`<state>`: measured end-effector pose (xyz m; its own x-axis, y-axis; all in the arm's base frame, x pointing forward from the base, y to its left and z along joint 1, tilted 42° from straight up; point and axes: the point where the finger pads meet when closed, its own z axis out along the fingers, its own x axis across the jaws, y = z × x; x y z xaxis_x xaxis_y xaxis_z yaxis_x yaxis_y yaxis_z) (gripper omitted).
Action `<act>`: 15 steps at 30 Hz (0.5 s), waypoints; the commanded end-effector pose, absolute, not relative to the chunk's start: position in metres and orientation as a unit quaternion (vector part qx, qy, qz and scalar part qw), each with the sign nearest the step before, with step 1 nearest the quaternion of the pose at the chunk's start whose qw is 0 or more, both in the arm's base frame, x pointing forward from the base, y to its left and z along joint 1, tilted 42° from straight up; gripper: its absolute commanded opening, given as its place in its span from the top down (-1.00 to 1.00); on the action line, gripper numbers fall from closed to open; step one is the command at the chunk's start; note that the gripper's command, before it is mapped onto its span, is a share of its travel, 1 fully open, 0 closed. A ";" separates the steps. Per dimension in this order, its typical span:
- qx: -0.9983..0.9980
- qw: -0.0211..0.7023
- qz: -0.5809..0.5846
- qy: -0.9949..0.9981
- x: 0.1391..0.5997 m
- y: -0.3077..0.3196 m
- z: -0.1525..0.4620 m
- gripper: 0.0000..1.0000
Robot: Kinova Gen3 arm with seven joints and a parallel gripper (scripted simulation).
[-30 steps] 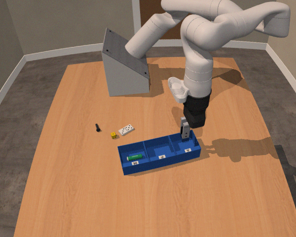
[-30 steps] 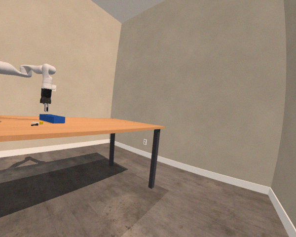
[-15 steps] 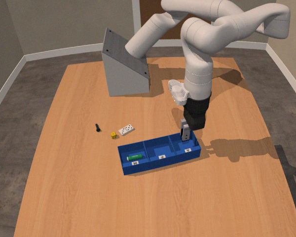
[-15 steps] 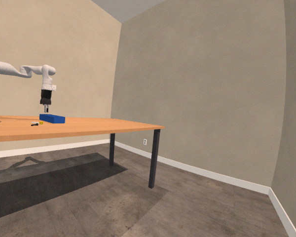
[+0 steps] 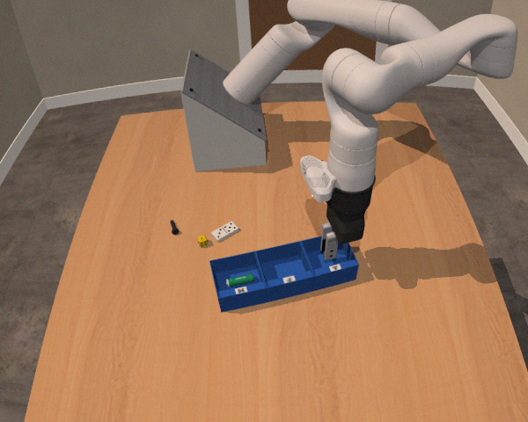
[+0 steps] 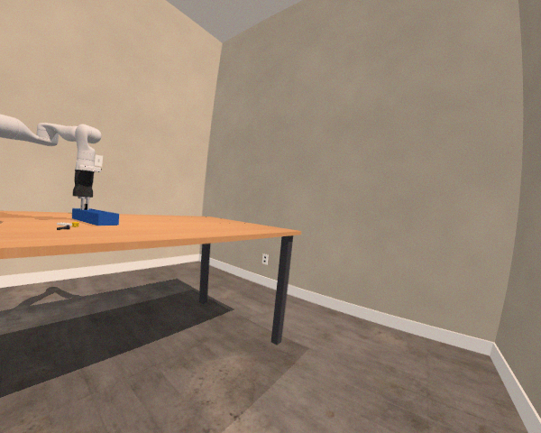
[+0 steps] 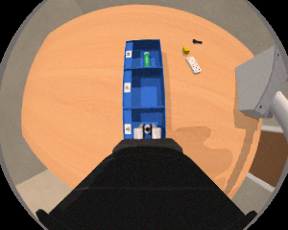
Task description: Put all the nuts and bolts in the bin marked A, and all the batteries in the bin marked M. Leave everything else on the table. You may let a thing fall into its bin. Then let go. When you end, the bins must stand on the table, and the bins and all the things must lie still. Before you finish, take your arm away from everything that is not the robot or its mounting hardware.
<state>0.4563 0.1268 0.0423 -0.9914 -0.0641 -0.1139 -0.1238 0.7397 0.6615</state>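
Note:
A blue bin (image 5: 278, 294) (image 6: 98, 217) (image 7: 127, 90) with three labelled compartments stands on the table. A green battery (image 5: 240, 279) (image 7: 147, 59) lies in its left compartment. My gripper (image 5: 329, 255) (image 6: 84, 205) (image 7: 147, 128) points straight down with its fingertips inside the right compartment. The fingers stand narrow on a small dark thing, seemingly a nut, which is mostly hidden between them. A black bolt (image 5: 174, 227) (image 7: 197, 41) lies on the table to the left of the bin. The labels are too small to read.
A yellow die (image 5: 202, 240) (image 7: 185, 50) and a white domino (image 5: 224, 230) (image 7: 193, 64) lie between the bolt and the bin. A grey wedge block (image 5: 223, 122) (image 7: 259, 86) carrying the arm's base stands at the back of the table.

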 end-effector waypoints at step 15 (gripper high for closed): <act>-0.051 0.040 0.358 0.931 0.455 0.138 0.030 0.32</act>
